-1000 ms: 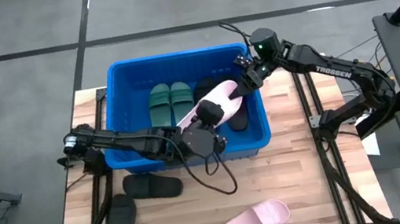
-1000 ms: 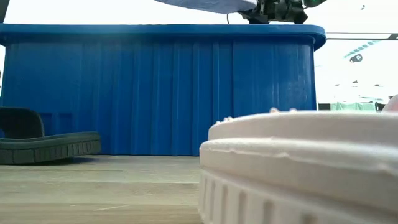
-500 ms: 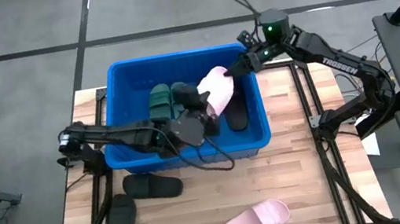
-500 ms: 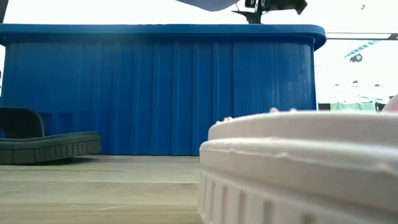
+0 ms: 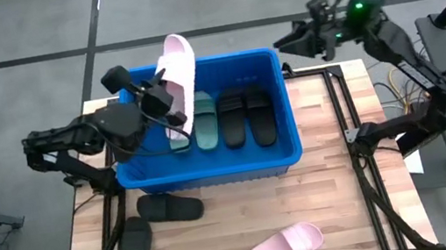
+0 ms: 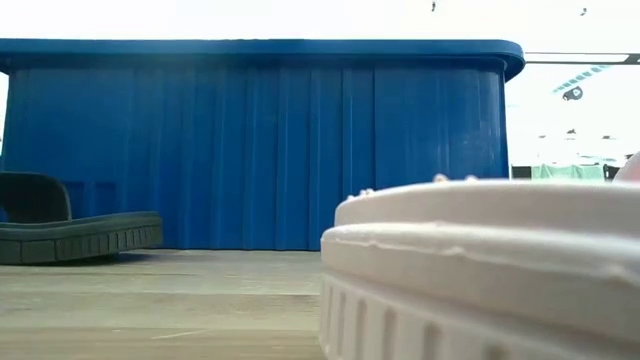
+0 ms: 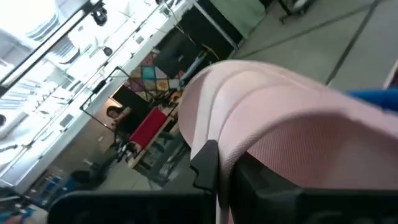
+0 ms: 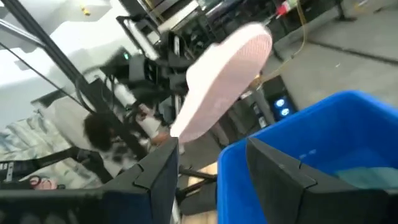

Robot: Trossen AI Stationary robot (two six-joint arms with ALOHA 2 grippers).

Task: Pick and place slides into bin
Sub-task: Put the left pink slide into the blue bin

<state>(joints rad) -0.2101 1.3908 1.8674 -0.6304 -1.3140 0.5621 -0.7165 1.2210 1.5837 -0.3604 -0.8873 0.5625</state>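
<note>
The blue bin (image 5: 211, 167) stands on the table and holds two dark green slides (image 5: 191, 121) and two black slides (image 5: 246, 114) side by side. My left gripper (image 5: 167, 107) is shut on a pale pink slide (image 5: 176, 74) raised over the bin's far left corner. My right gripper (image 5: 289, 41) is open and empty, off the bin's far right corner. The second pink slide (image 5: 285, 244) and two black slides (image 5: 169, 207) lie flat on the table in front of the bin. My left gripper holds the pink slide at its wide strap (image 7: 261, 118); one dark finger (image 7: 206, 167) shows on each side of the strap's edge. The slide is lifted clear of the bin and is held at a slant.
The bin's wall (image 6: 260, 140) fills the low view, with a black slide (image 6: 70, 235) at its left and the pink slide (image 6: 480, 270) close to the camera. Bare wood lies between the near slides. People and equipment show in the room behind.
My left gripper has carried the pink slide from over the bin's middle right up and toward the table's left and far edges, turning it to point toward the far side. My right gripper has drawn back from the slide toward the far right.
</note>
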